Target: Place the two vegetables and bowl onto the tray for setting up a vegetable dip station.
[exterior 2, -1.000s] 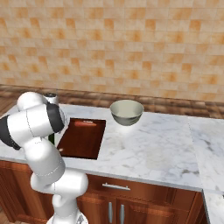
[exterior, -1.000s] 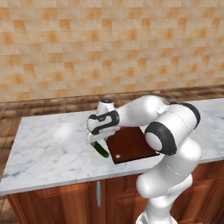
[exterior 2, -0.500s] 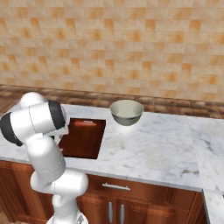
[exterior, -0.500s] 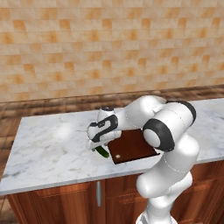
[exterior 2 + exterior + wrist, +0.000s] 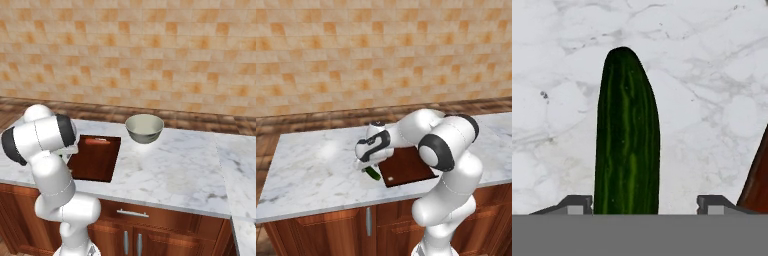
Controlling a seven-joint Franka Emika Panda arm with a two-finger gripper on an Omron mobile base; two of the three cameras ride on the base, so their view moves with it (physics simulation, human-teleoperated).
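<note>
Writing or labels cannot be made out on anything. Cucumber [image 5: 627, 135] is seen lying on the white marble counter [image 5: 316, 165], just beside the tray [image 5: 406, 166] at its left edge; in the hand view it runs up between the two fingertips [image 5: 574, 204], which stand spread on either side with a gap to each, not pressed on it. Gripper [image 5: 367, 167] is lowered over the cucumber's end in the left base view. Bowl [image 5: 144, 128] is set on the counter just past the tray's far right corner. An orange strip is seen at the tray's far edge. Tan tiled wall [image 5: 150, 55] is behind; brown wood cabinets [image 5: 150, 235] are below.
</note>
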